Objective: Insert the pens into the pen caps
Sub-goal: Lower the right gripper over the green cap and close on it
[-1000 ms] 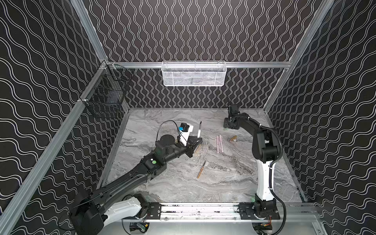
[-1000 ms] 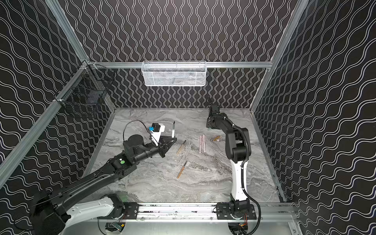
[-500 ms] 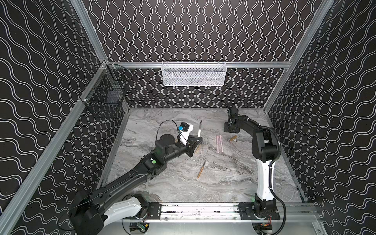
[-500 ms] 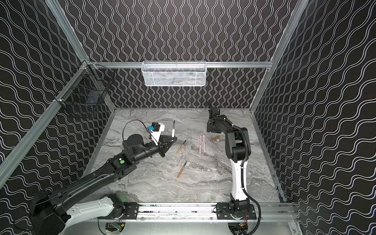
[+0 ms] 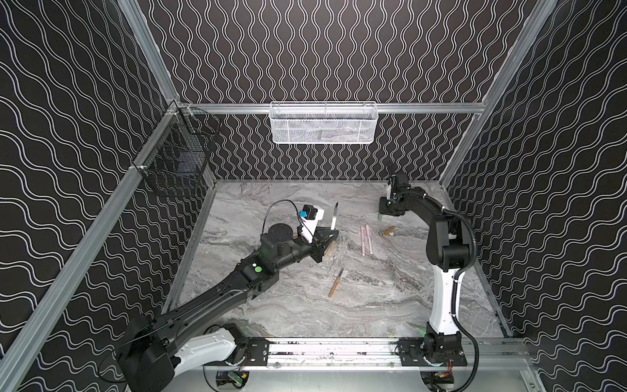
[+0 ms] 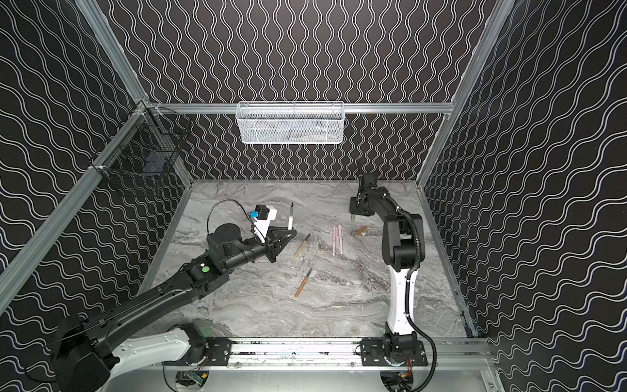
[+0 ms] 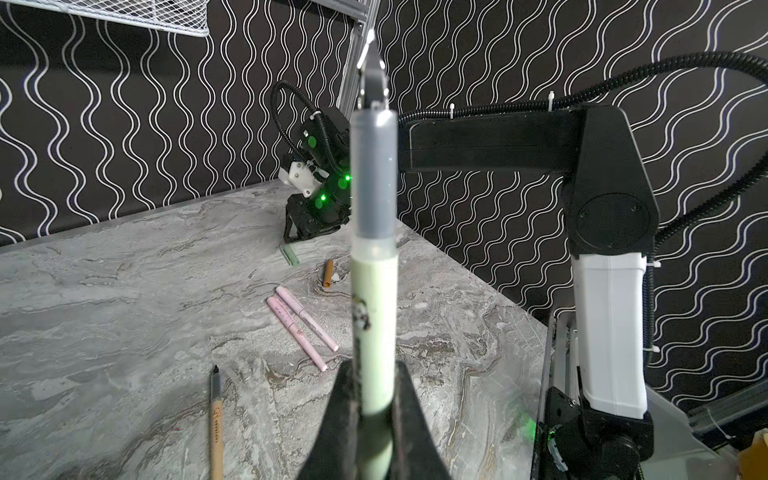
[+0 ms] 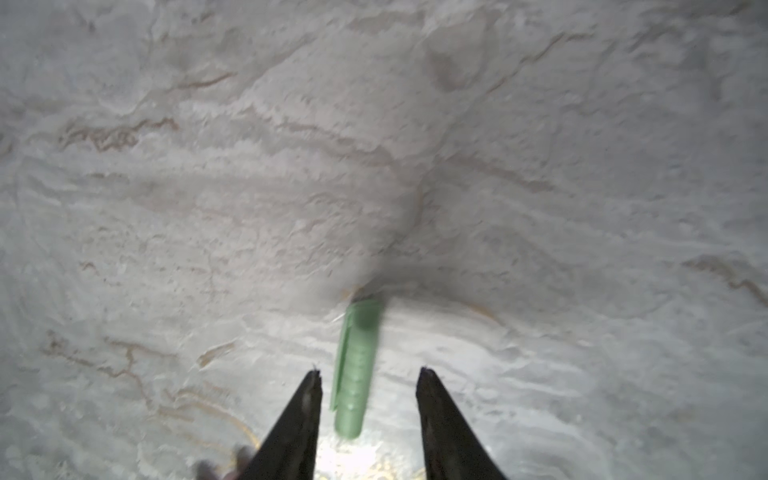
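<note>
**Left gripper** point(image 5: 330, 234): sits left of centre in both top views. It is closed tight on the pale green pen point(image 5: 333, 218), with the lower barrel pinched between the fingers point(image 7: 411, 424). The pen stands upright with its dark pointed tip uppermost. The left wrist view shows a grey section above the green barrel.

**Right gripper** point(image 8: 370, 371): sits at the upper right of the marble tabletop point(image 5: 373, 305), near the back wall, and points downward. Its jaws are partly spread and hold nothing.

**Pale green pen cap** point(image 8: 356, 370): lies flat on the tabletop between the right gripper's two fingers. A gap shows on either side of it, so neither finger touches it.

**Pale pink pens** point(image 5: 365, 239): two of them lie side by side just right of centre, between the two grippers.

**Tan-orange pen cap** point(image 5: 389, 230): lies flat just right of the pink pair, below the right gripper in the frame.

**Upper tan-orange pen** point(image 6: 302, 245): lies just right of the left gripper, with its dark tip toward the back wall.

**Lower tan-orange pen** point(image 5: 336, 283): lies alone below centre, at the same slant as the upper one and apart from the rest.

**White mesh basket** point(image 5: 322, 124): hangs on the back rail at top centre.

**Black wire basket** point(image 5: 176, 163): hangs on the side rail at upper left.
</note>
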You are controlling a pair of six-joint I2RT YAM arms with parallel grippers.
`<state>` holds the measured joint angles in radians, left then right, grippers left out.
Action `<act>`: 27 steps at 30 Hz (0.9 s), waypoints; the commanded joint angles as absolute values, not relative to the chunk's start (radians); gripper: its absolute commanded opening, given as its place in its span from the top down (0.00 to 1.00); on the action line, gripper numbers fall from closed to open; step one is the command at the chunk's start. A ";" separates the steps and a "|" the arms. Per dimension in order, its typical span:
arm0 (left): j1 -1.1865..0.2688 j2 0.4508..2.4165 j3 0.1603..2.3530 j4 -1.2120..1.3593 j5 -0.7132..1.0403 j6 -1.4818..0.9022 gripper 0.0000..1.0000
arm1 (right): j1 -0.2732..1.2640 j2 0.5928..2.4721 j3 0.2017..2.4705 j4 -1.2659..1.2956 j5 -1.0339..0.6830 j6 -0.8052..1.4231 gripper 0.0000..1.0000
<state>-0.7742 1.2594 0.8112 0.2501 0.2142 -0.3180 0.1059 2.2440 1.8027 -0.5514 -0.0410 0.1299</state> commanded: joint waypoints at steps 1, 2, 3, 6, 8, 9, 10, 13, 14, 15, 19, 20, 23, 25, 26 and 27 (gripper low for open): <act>-0.775 1.267 0.821 0.275 0.222 -0.320 1.00 | 0.097 2.270 1.834 -0.589 -0.100 0.123 0.65; -0.776 1.270 0.822 0.275 0.223 -0.320 1.00 | 0.097 2.274 1.837 -0.590 -0.105 0.121 0.65; -0.776 1.273 0.824 0.270 0.222 -0.318 1.00 | 0.095 2.280 1.841 -0.591 -0.107 0.120 0.66; -0.776 1.279 0.827 0.271 0.227 -0.318 1.00 | 0.095 2.293 1.851 -0.596 -0.112 0.119 0.66; -0.776 1.281 0.825 0.271 0.227 -0.319 1.00 | 0.095 2.299 1.854 -0.597 -0.119 0.118 0.66; -0.776 1.284 0.825 0.271 0.227 -0.319 1.00 | 0.095 2.301 1.854 -0.597 -0.118 0.119 0.67; -0.776 1.284 0.828 0.270 0.227 -0.319 1.00 | 0.095 2.305 1.857 -0.597 -0.117 0.120 0.67; -0.776 1.284 0.828 0.271 0.232 -0.321 1.00 | 0.095 2.311 1.861 -0.601 -0.102 0.127 0.69; -0.776 1.285 0.828 0.272 0.233 -0.320 1.00 | 0.095 2.313 1.862 -0.601 -0.098 0.130 0.69; -0.776 1.284 0.827 0.271 0.232 -0.320 1.00 | 0.095 2.316 1.862 -0.599 -0.095 0.130 0.70; -0.776 1.284 0.828 0.272 0.236 -0.321 1.00 | 0.094 2.331 1.879 -0.611 -0.073 0.129 0.74; -0.775 1.284 0.828 0.272 0.235 -0.320 1.00 | 0.094 2.331 1.880 -0.613 -0.069 0.129 0.74; -0.776 1.280 0.828 0.271 0.233 -0.320 1.00 | 0.095 2.339 1.884 -0.616 -0.063 0.127 0.76; -0.776 1.278 0.828 0.272 0.236 -0.320 1.00 | 0.095 2.343 1.889 -0.621 -0.062 0.126 0.76; -0.776 1.279 0.827 0.271 0.235 -0.319 1.00 | 0.095 2.345 1.890 -0.620 -0.062 0.126 0.77; -0.776 1.281 0.828 0.271 0.233 -0.319 1.00 | 0.095 2.345 1.888 -0.620 -0.060 0.126 0.77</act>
<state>-0.7742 1.2800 0.8188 0.2485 0.2249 -0.3180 0.0952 2.3398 1.8797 -0.5941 -0.0788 0.1310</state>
